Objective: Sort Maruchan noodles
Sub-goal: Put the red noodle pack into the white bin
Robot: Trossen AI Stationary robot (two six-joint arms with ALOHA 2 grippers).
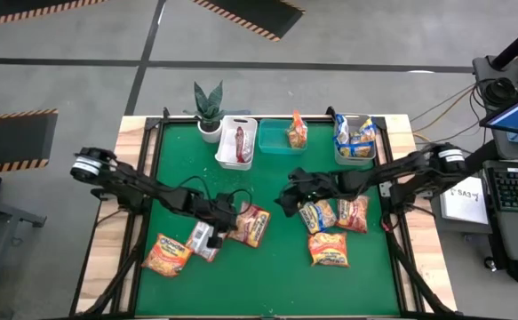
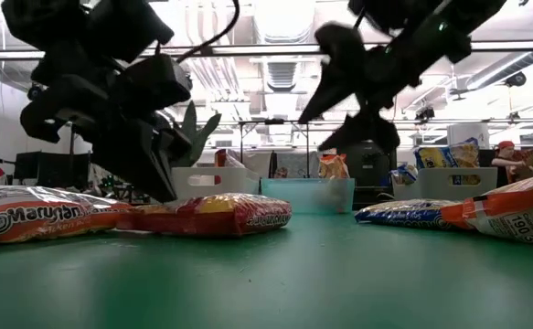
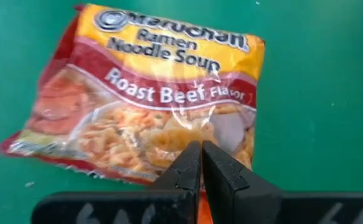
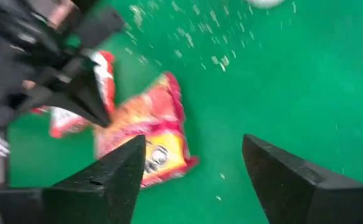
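Observation:
Several Maruchan packets lie flat on the green table. A Roast Beef packet [image 3: 150, 99] lies at mid-table [image 1: 251, 225], and my left gripper [image 3: 201, 149] is down on it, shut, at its near end [image 2: 167, 190]. An orange packet [image 1: 167, 253] and another [image 1: 203, 242] lie to the left of it. Three more [image 1: 316, 215], [image 1: 352, 213], [image 1: 329, 249] lie on the right side. My right gripper [image 1: 290, 197] hangs open in the air [image 4: 193, 140] above mid-table and touches nothing. The Roast Beef packet [image 4: 150, 140] lies beyond its fingers. My left gripper is shut on the Roast Beef packet at its near edge [image 3: 187, 134], coming down at a slant from the table's left. The fingertips hide the place of contact, so how much plastic is between them cannot be told. The packet lies flat on the table [image 2: 216, 215].
Three bins stand along the far edge: a white one [image 1: 226, 151] holding a red packet, a teal one [image 1: 272, 142] holding an orange packet, and a grey one [image 1: 354, 158] holding blue-marked packets. A potted plant [image 1: 209, 111] stands left of the white bin. Bare green table lies along the near edge.

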